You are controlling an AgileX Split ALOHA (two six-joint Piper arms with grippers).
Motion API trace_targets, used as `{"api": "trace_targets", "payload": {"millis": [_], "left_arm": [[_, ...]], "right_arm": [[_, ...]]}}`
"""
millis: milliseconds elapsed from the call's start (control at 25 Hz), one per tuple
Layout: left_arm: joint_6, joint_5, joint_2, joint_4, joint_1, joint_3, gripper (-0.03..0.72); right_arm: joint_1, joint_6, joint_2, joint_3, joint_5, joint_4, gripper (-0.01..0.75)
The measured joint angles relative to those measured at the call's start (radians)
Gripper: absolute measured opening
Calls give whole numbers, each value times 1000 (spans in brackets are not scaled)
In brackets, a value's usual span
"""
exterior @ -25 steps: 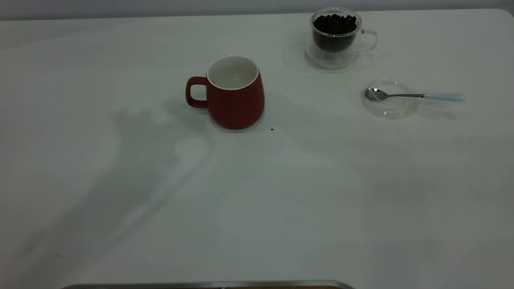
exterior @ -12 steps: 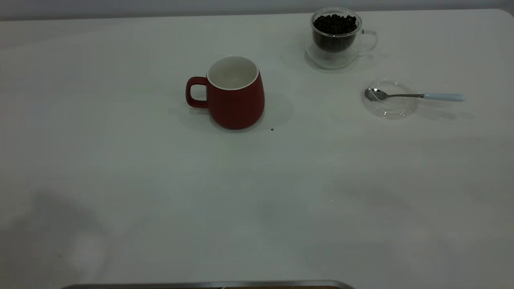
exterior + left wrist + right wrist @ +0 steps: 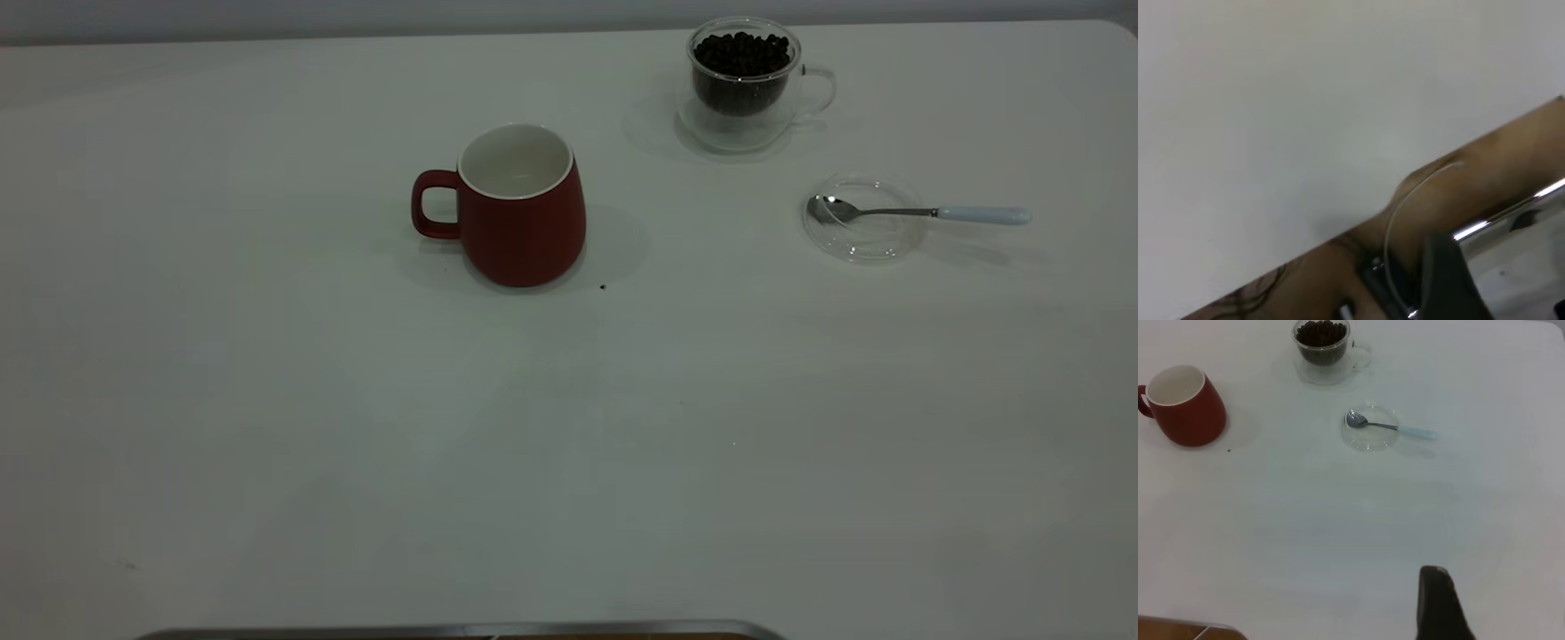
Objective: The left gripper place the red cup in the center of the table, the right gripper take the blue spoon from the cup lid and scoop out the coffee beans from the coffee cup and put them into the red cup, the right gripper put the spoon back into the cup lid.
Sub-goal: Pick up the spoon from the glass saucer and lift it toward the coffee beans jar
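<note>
The red cup (image 3: 524,213) stands upright near the middle of the table (image 3: 569,427), handle to the left, white inside showing no beans; the right wrist view also shows the red cup (image 3: 1185,407). At the far right stands the coffee cup (image 3: 742,89), heaped with coffee beans (image 3: 741,52). The blue spoon (image 3: 925,212) rests with its bowl in the cup lid (image 3: 861,233) and its pale handle pointing right. Neither arm appears in the exterior view. My right gripper (image 3: 1437,603) hovers well short of the spoon (image 3: 1395,427). My left gripper (image 3: 1446,280) is over the table's edge.
A small dark speck (image 3: 603,287) lies on the table just right of the red cup. A metal strip (image 3: 462,631) runs along the near edge. The left wrist view shows brown floor (image 3: 1511,167) and a shiny rail (image 3: 1511,210) beyond the table edge.
The large arm shadow on the left half of the table slid toward the near left corner and vanished. Cup, spoon, lid and glass cup have not moved.
</note>
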Motion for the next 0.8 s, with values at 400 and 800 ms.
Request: {"api": "trace_targets", "payload": {"millis": [400,800], "left_arm": [[-13,0,-302,-5,12,153,482],[-39,-4,-436,20,351,202,482]], "right_arm": [[0,0,0,0,0,0,483],[0,0,0,0,0,0,483]]}}
